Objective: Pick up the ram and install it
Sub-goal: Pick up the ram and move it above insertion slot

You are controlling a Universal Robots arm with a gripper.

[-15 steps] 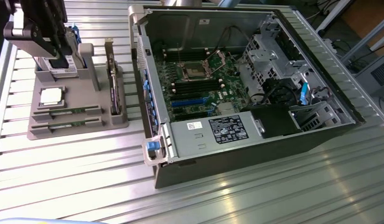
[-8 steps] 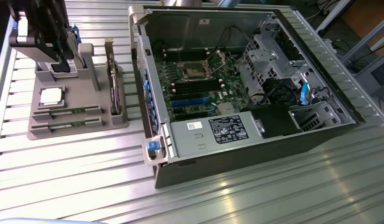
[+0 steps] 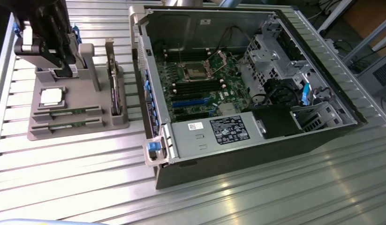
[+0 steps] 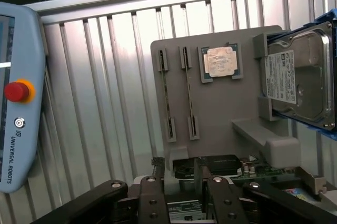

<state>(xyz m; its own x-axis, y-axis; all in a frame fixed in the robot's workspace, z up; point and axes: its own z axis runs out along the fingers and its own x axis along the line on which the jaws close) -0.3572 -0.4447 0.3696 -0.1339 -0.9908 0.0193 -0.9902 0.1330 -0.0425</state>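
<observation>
Hand [image 4: 180, 172] with jaws part open

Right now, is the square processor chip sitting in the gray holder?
Yes, the processor chip lies in a square recess of the gray holder.

robotics lab, ribbed aluminium bench [image 3: 243, 197], opened computer case [image 3: 180, 21], teach pendant [image 4: 18, 103]

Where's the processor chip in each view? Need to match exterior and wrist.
Exterior view: the processor chip lies flat on the gray holder, toward the exterior view's left, apart from the open computer case.
Wrist view: the processor chip sits in its recess on the gray holder, between the two ram sticks and the hard drive.
Shared landmark: the gray holder.
</observation>
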